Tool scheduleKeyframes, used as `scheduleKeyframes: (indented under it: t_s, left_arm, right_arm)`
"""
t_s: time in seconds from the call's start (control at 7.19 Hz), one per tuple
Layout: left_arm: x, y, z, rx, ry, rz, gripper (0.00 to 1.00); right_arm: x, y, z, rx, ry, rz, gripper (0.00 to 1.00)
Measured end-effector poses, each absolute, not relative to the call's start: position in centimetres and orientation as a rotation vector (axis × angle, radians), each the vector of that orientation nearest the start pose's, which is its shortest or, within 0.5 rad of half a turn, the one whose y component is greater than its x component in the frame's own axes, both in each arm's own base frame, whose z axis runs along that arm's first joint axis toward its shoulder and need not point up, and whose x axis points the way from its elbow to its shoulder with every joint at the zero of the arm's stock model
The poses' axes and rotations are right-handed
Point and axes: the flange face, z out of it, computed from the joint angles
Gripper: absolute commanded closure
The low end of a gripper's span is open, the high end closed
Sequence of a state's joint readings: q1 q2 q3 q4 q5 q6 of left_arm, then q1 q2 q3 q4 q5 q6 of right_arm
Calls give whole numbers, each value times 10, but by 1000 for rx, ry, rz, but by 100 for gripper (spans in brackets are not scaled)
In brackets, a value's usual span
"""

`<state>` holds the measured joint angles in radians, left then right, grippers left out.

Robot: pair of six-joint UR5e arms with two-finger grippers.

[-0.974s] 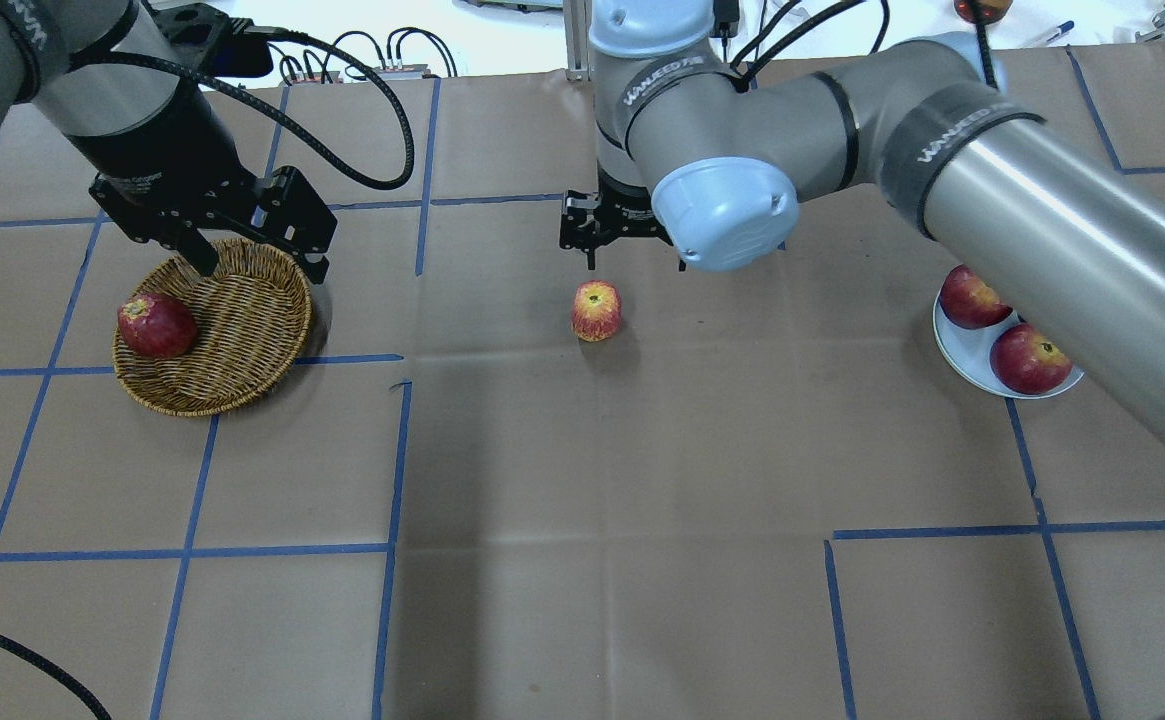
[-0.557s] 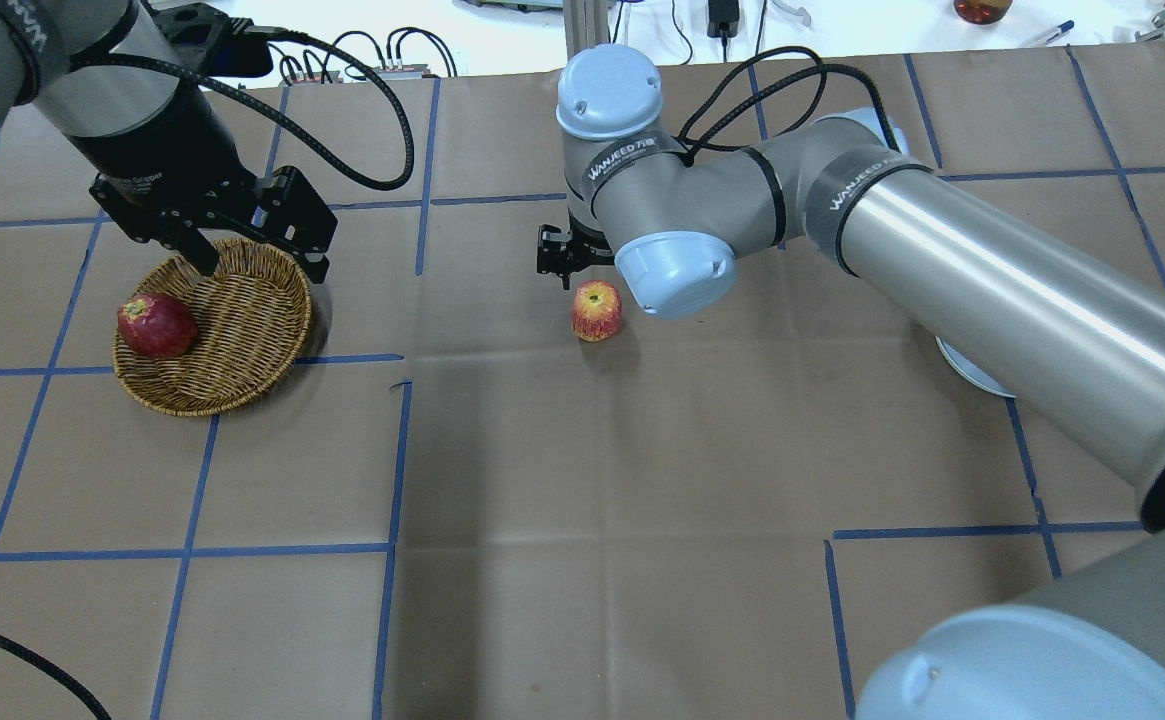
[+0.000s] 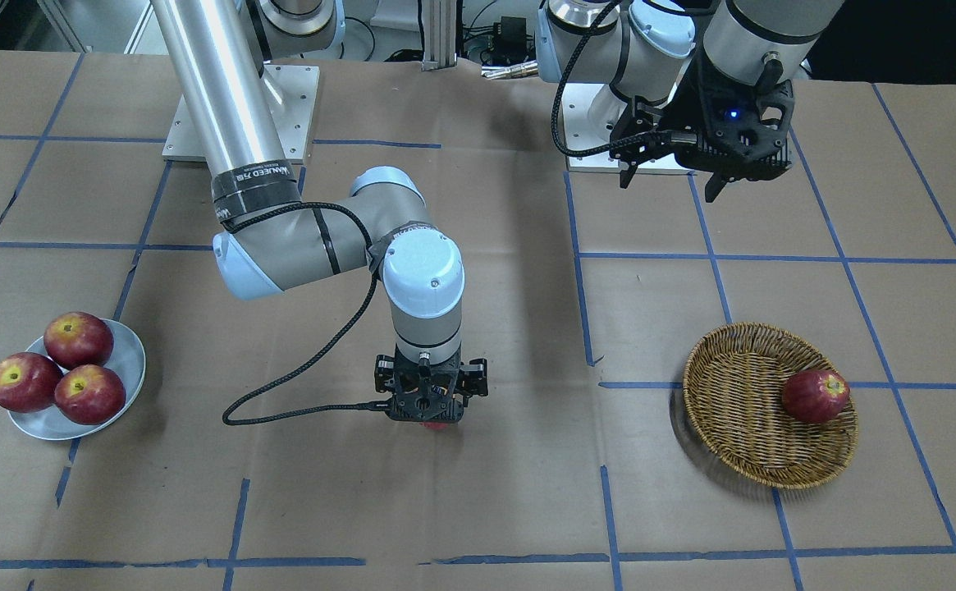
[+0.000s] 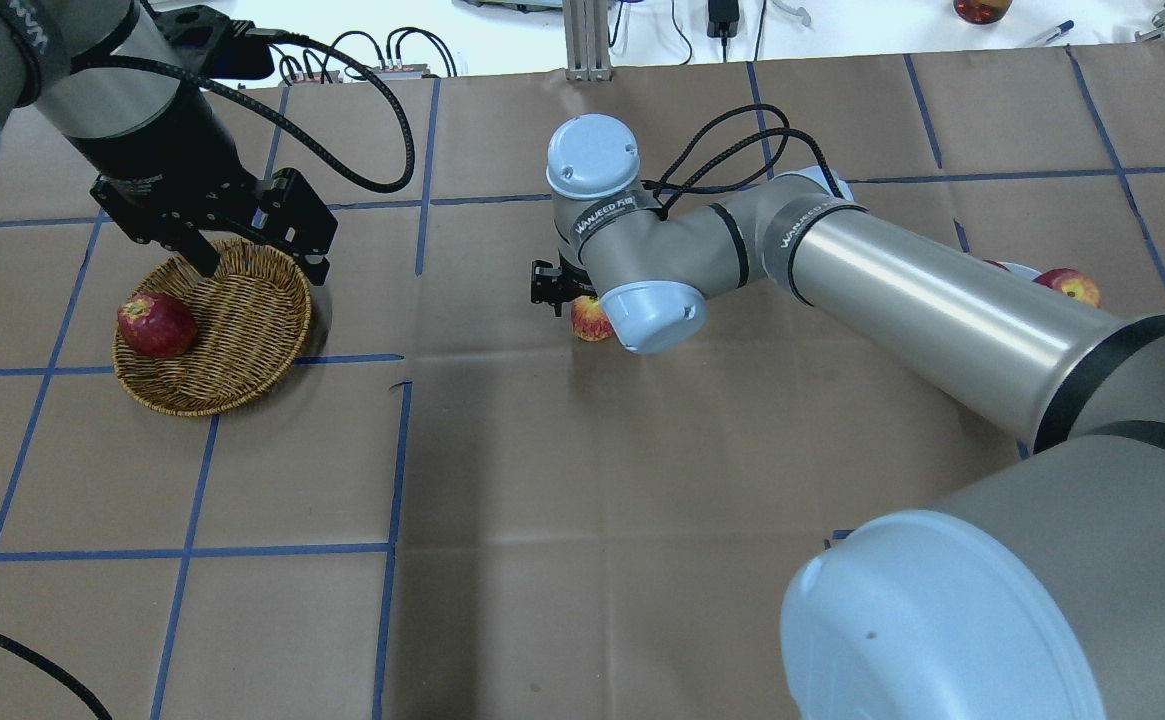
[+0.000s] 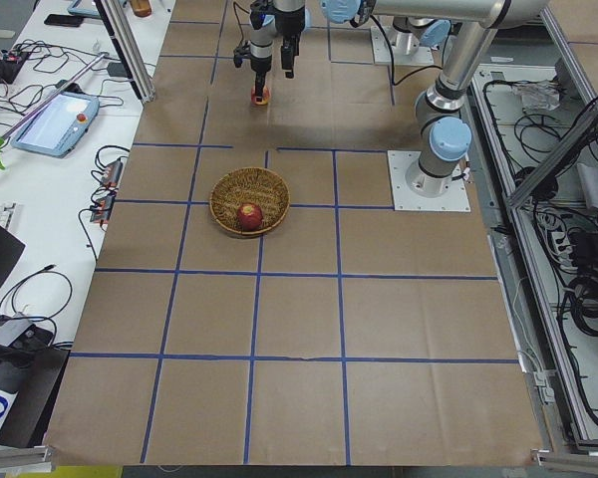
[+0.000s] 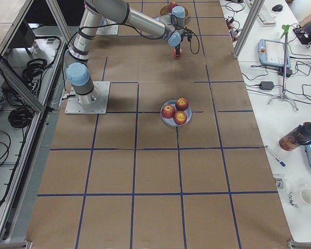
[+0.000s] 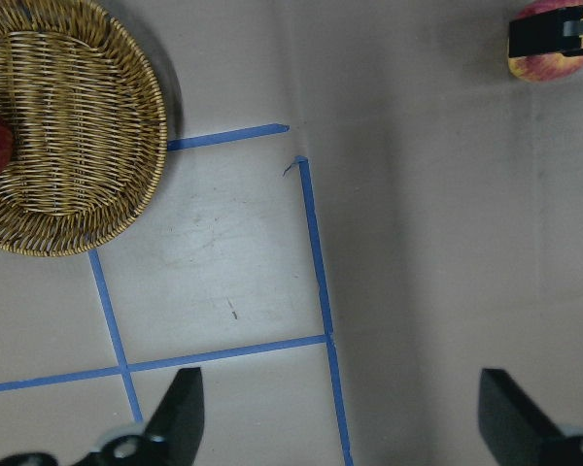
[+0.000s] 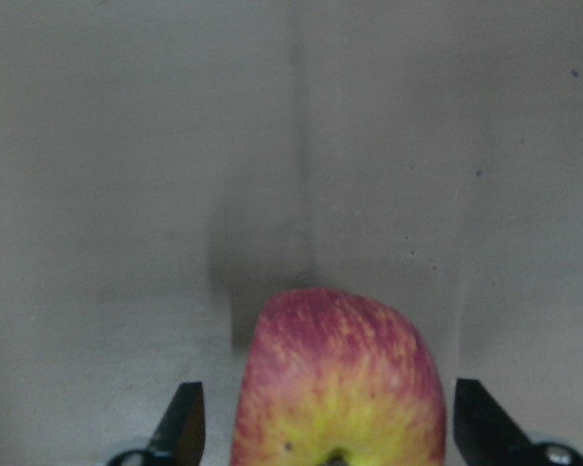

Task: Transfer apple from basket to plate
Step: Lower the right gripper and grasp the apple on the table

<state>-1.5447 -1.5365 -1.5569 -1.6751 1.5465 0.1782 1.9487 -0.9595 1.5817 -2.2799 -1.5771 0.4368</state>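
Note:
The streaked red-and-yellow apple (image 4: pixel 589 319) stands on the table paper at mid-table, outside the basket. My right gripper (image 8: pixel 335 427) is open and lowered over it, one finger on each side with small gaps; the wrist hides most of it in the overhead view. The front view shows only a sliver of the apple (image 3: pixel 436 425) under the gripper. My left gripper (image 4: pixel 262 268) is open and empty high above the paper beside the wicker basket (image 4: pixel 242 350). The pale plate (image 3: pixel 131 361) lies far on the robot's right.
A dark red apple (image 4: pixel 155 325) lies in the basket. Three red apples (image 3: pixel 75 361) fill the plate. In the overhead view my right arm (image 4: pixel 922 300) hides most of the plate. Blue tape lines cross the brown paper.
My right arm has swung in and come down, and its open gripper has dropped around the streaked apple. The apple has not moved. The left arm has stayed still.

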Motion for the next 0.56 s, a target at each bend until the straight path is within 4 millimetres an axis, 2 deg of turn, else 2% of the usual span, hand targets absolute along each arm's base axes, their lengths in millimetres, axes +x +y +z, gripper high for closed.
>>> scheduleKeyframes:
  t_s: [0.28,0.42,0.56]
  left_arm:
    - [-123,-474,502,242,3161,83,2]
    - [-123,-474,502,242,3161,82,2]
    - [-123,-474,502,242,3161,82,2]
  right_arm:
    - [370,-575,191,92,3111,-123,70]
    - [370,-576,200,94,3106,-142,69]
    - [366,-578,218,101,3096,-179,69]
